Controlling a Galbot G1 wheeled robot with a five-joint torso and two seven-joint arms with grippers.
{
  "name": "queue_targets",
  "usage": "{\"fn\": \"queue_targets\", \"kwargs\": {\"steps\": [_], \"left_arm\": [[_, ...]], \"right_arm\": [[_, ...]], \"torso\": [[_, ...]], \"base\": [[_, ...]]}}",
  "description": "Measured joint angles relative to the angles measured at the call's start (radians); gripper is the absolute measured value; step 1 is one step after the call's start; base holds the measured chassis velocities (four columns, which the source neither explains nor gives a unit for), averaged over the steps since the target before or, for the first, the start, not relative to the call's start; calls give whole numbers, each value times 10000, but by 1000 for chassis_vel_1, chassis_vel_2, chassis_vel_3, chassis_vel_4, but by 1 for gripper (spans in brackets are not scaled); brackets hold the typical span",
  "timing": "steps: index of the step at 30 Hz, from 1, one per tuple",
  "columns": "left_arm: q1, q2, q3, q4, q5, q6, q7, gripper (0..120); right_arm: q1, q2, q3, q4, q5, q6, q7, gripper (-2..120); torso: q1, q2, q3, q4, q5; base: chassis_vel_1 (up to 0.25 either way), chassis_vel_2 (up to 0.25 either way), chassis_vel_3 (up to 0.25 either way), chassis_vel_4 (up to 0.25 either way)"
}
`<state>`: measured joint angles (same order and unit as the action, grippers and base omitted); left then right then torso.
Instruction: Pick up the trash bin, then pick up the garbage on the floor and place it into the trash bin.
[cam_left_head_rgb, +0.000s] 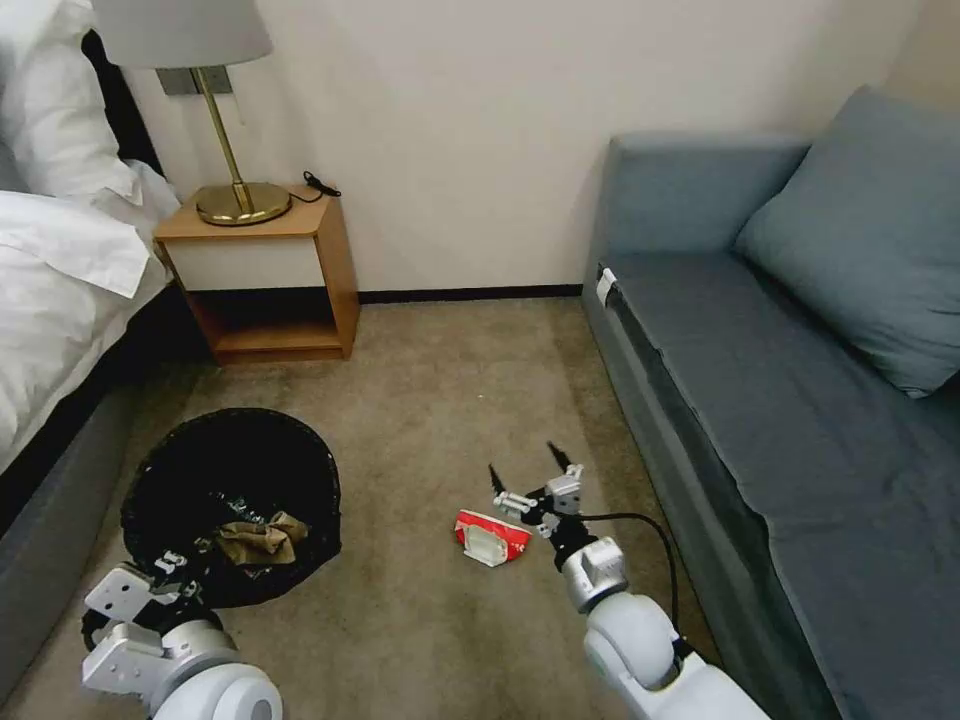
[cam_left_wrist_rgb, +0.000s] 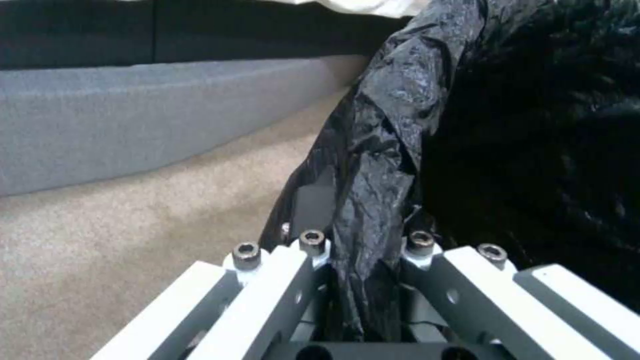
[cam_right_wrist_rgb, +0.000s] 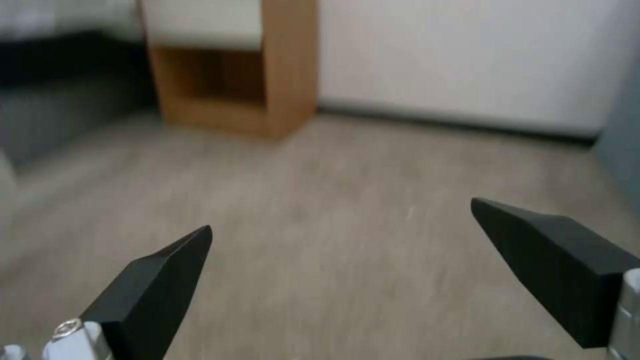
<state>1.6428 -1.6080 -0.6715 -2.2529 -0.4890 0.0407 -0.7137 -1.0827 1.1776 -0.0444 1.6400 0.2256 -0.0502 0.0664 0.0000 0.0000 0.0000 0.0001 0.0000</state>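
a bedroom, hotel-like, is indicated by a bed with white linen (cam_left_head_rgb: 50, 260), a wooden nightstand (cam_left_head_rgb: 270, 280) bearing a brass lamp (cam_left_head_rgb: 225, 120), a grey-blue sofa (cam_left_head_rgb: 800, 400), and carpet (cam_left_head_rgb: 450, 400).

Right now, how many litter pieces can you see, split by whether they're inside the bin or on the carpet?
In the trash bin, held at its rim by the left gripper: 1, a crumpled brown paper bag; anything deeper is too dark to tell.
On the carpet: 1, a red-and-white packet, beside the open right gripper.
Total: 2
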Motion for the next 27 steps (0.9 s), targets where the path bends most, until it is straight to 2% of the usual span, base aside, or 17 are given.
{"fn": "queue_targets", "kwargs": {"steps": [3, 5, 7, 9, 11, 13, 16, 17, 18, 27], "left_arm": [[18, 0, 4, -15, 23, -3, 0, 0], [22, 0, 2, -16, 27, -4, 0, 0], [44, 0, -30, -21, 33, -7, 0, 0], [49, 0, -45, -23, 34, -8, 0, 0], [60, 0, -90, -48, 36, -16, 0, 0], [62, 0, -106, -52, 36, -20, -1, 0], [62, 0, -115, -52, 36, -23, -3, 0], [45, 0, -123, -52, 36, -24, -5, 0], [29, 0, -127, -47, 36, -26, -5, 0], [47, 0, -204, 14, 36, -39, -13, 0]], "right_arm": [[704, 42, -367, -949, 572, -1421, -552, 100], [806, 50, -416, -1093, 637, -1658, -678, 100], [1202, 108, -581, -1792, 612, -2494, -1545, 100], [1328, 133, -614, -2045, 492, -2679, -1908, 100], [1702, 277, -619, -2954, 96, -3115, -3115, 100], [1823, 353, -544, -3426, -70, -3298, -3879, 100], [1901, 391, -493, -3747, -357, -3113, -4388, 100], [2049, 487, -484, -4236, -647, -2499, -4800, 100], [2166, 602, -483, -4515, -730, -2246, -4905, 100], [2867, 1530, -550, -6260, -1236, -1470, -4956, 100]], "torso": [[0, 0, 0, 1, 2], [0, 0, 0, 1, 1], [0, 0, 1, 1, 0], [0, -1, 1, 0, 1], [0, 0, 1, 0, 0], [0, 0, 1, 0, 1], [0, 0, 1, -1, 0], [0, 0, 1, -3, 0], [0, 0, 1, -3, 0], [0, 0, 1, 0, 0]], "base": [[0, 0, 0, 0], [0, 0, 0, 0], [0, 0, 0, 0], [0, 0, 0, 0], [0, 0, 0, 0], [0, 0, 0, 0], [0, 0, 0, 0], [0, 0, 0, 0], [0, 0, 0, 0], [0, 0, 0, 0]]}}
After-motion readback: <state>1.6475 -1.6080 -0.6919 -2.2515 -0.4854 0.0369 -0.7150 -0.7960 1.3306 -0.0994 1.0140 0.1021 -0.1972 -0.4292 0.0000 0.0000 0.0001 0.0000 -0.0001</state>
